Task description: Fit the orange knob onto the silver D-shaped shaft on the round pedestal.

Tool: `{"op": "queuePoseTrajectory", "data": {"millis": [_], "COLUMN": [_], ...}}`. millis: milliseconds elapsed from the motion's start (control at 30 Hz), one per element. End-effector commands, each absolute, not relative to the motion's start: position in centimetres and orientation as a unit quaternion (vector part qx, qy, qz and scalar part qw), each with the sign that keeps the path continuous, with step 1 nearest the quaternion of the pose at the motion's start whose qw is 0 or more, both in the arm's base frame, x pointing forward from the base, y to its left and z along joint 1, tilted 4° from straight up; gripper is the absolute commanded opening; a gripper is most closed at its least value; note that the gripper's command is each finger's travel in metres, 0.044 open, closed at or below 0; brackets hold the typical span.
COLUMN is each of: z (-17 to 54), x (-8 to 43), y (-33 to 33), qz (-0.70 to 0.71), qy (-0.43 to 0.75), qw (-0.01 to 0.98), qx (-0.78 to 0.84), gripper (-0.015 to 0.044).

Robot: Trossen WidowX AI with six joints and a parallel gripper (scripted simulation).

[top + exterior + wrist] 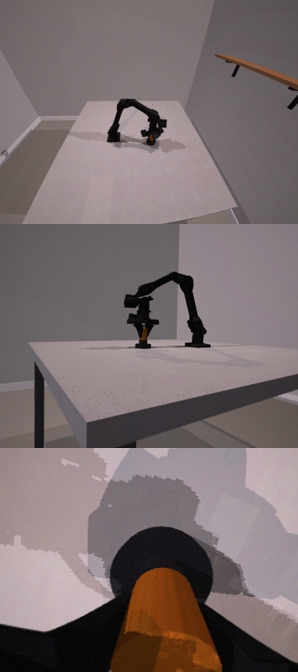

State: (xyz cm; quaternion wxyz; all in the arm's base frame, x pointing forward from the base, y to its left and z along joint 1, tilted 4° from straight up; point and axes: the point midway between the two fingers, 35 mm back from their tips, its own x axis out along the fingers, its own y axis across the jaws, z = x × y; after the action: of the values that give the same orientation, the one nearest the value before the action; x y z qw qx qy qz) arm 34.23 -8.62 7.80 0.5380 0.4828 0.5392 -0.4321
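Observation:
The orange knob (151, 138) (143, 334) (162, 608) stands about upright between the fingers of my gripper (151, 137) (143, 336) (162, 603), which points down and is shut on it. The dark round pedestal (151, 142) (143, 345) (159, 543) is right below the knob. In the exterior view the knob's lower end meets the pedestal's narrower dark upper part, with no clear gap. In the wrist view the lower end lies over the pedestal's disc. The silver shaft does not show. The hole and its flat side are hidden.
The pale table (135, 183) (112, 373) bears the pedestal and the arm's base (114, 137) (198, 344), which stands to one side of the pedestal. The arm arches over between them. A wooden rail (261, 69) is on the wall at the right in the top view.

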Motion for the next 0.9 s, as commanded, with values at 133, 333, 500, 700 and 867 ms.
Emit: {"op": "queuePoseTrajectory", "data": {"millis": [133,333,500,700,867], "z": [7.8,7.8,7.8,8.1,14.0], "x": [34.2,34.2,34.2,34.3,34.4], "y": [-8.6,-8.6,-8.6,-8.7,-9.1], "qz": [-0.432,-0.432,-0.432,-0.432,-0.432], "qy": [0.539,0.539,0.539,0.539,0.538], "qw": [0.538,0.538,0.538,0.538,0.539], "qx": [0.483,0.483,0.483,0.483,0.483], "gripper": [0.0236,0.0394,0.044,0.044,0.044]}}
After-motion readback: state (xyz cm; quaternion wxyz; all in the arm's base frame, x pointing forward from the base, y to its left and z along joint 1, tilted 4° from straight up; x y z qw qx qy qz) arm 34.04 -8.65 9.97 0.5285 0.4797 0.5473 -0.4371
